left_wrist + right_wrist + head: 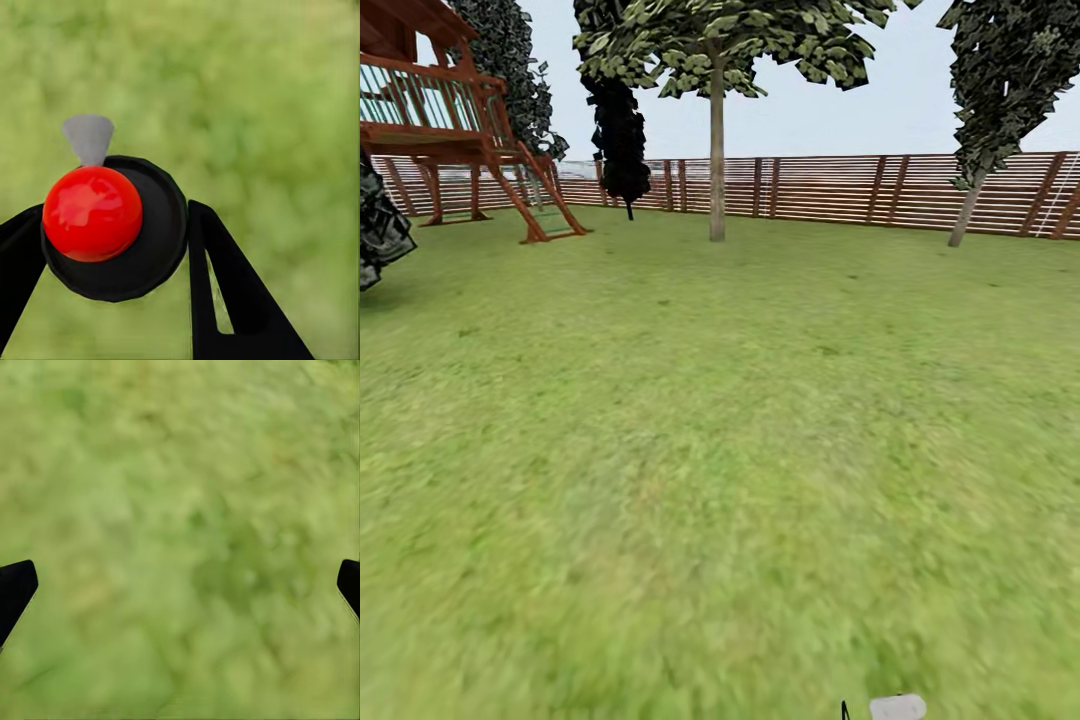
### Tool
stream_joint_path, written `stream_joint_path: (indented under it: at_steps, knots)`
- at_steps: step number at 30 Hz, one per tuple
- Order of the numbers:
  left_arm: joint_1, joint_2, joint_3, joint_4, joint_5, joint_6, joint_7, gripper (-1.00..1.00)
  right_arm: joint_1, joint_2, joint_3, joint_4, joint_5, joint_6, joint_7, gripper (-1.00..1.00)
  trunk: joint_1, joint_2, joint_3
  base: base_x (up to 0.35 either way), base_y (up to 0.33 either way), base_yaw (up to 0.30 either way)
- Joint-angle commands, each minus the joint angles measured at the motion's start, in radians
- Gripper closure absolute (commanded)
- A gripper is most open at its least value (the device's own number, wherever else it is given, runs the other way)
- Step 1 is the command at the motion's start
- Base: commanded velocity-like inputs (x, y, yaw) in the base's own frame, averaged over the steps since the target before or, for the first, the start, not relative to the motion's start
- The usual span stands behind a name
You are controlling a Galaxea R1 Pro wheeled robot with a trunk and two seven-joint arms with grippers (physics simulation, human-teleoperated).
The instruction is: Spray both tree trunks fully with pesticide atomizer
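In the left wrist view the pesticide atomizer (92, 213) is a round black bottle with a glossy red ball and a grey nozzle on top. My left gripper (112, 244) is shut on it, one black finger pressing each side of the body, above blurry green grass. My right gripper (180, 585) is open over the grass, nothing between its fingers. Across the lawn stands a tree with a pale straight trunk (717, 160). A second tree with a leaning pale trunk (966, 215) grows at the far right by the fence.
A brown slatted fence (830, 188) closes the lawn's far side. A red-brown wooden play tower with a ladder (470, 130) stands at the back left, a black-leaved tree (620, 130) beside it. A small pale tip (898, 707) shows at the bottom edge. Wide grass lies between me and the trees.
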Motion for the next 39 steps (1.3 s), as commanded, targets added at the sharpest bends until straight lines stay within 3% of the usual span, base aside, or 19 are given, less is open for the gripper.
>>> stream_joint_path:
  at_steps: [1, 39]
  knots:
    - [0.000, 0.000, 0.000, 0.000, 0.000, 0.000, 0.000, 1.00, 0.000, 0.000, 0.000, 0.000, 0.000, 0.000, 0.000, -1.00, 0.000, 0.000, 0.000, 0.338, 0.000, 0.000]
    - [0.000, 0.000, 0.001, -0.001, 0.001, -0.001, 0.000, 1.00, 0.000, 0.000, 0.000, 0.000, 0.000, 0.000, 0.000, -1.00, 0.000, 0.000, 0.000, 0.338, 0.000, 0.000]
